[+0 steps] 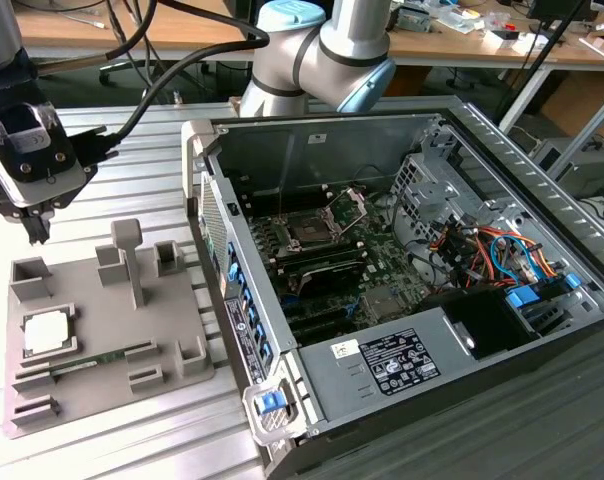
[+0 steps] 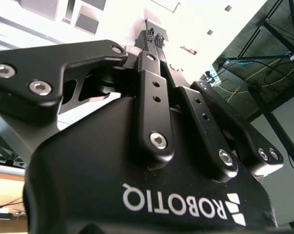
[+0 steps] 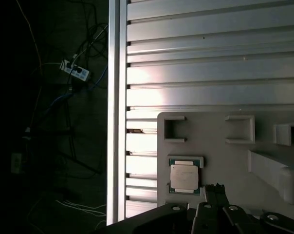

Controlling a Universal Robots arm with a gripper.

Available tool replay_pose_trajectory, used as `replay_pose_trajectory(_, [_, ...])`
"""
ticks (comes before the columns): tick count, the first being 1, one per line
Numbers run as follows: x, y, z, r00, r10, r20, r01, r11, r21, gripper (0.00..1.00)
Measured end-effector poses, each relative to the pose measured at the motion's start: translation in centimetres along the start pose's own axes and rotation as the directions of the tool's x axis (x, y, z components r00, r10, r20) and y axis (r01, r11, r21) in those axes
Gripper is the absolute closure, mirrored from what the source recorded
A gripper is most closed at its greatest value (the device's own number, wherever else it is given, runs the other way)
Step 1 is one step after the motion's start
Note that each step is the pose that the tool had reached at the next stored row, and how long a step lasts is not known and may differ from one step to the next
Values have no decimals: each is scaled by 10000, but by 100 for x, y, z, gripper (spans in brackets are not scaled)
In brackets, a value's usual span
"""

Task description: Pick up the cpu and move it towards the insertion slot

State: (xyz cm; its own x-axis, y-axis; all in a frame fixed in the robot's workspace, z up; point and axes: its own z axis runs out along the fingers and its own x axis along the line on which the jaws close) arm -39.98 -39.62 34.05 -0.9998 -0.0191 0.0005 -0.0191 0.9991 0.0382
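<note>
1. Cpu [image 1: 48, 333] sits in its recess on the grey holder tray [image 1: 172, 320], near the tray's edge farthest from the open computer case [image 1: 542, 190].
2. Insertion slot [image 1: 310, 232] inside case, retaining plate raised.
3. Claw [image 1: 37, 232] above tray's far edge, fingers [image 2: 156, 37] closed together, gripping nothing.

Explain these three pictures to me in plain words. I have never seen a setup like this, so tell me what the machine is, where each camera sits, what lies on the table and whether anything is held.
The machine is a robot arm ending in a gripper, a two-fingered clamp. The exterior view comes from a camera off the arm; both wrist views come from cameras riding near the gripper.

On the ribbed metal table lies a grey holder tray. The cpu, a small silvery square chip, rests in it; the first wrist view shows it too. A green memory stick lies beside it.

At the exterior view's right is an opened computer case. The insertion slot sits on its board, retaining plate raised.

The gripper holds nothing. In the second wrist view its fingertips are pressed together, and it hangs above the tray, apart from the cpu.
</note>
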Motion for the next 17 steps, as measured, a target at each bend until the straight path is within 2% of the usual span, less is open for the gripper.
replay_pose_trajectory(17, [0, -2, 45, 10000, 0, 0, 0, 10000, 0, 89])
